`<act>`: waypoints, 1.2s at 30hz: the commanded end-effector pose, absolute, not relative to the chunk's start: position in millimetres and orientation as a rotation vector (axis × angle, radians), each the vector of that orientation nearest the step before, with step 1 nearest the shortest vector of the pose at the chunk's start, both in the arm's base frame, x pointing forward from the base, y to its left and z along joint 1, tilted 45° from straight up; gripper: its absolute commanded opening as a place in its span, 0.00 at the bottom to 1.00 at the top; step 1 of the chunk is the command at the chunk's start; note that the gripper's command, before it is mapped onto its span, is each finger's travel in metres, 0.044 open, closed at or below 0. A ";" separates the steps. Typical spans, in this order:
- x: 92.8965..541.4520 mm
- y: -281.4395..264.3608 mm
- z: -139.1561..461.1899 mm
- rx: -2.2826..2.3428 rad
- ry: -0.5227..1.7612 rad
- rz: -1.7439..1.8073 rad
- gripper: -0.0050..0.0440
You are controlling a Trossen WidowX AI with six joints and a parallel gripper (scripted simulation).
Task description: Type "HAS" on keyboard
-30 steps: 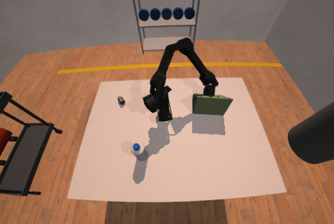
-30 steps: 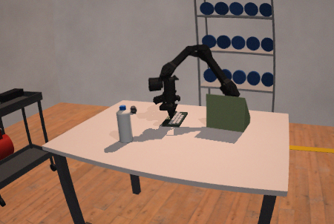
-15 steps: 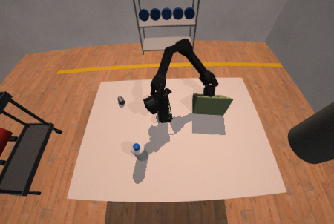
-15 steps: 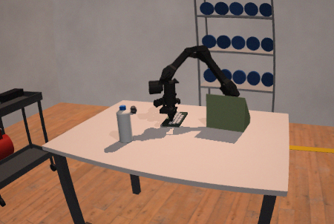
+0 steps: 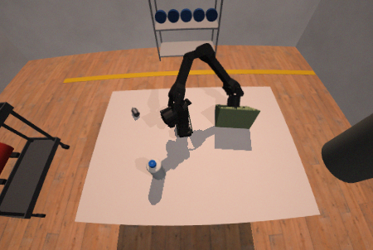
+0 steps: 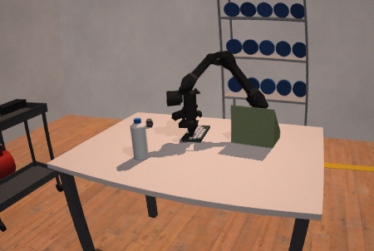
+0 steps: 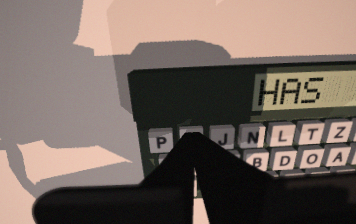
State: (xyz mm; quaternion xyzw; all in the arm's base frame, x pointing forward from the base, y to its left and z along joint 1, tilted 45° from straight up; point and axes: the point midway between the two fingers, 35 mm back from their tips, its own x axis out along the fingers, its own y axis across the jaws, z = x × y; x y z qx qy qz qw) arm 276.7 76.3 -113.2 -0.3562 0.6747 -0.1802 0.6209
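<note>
While the keyboard (image 7: 240, 120) (display reading HAS) lies beneath, the gripper (image 7: 194, 150), pressed together, covers a top-row key.

On my feed the desk (image 6: 236, 183) is white with dark legs. On it I see: keyboard (image 6: 195, 134) near the middle, green box (image 6: 253, 125) just right of it in the exterior view, white bottle (image 6: 139, 140) with a blue cap near the front left, small dark object (image 6: 149, 122) behind the bottle.
</note>
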 end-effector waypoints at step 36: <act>284.4 99.3 -91.0 -0.787 1.524 -0.405 0.00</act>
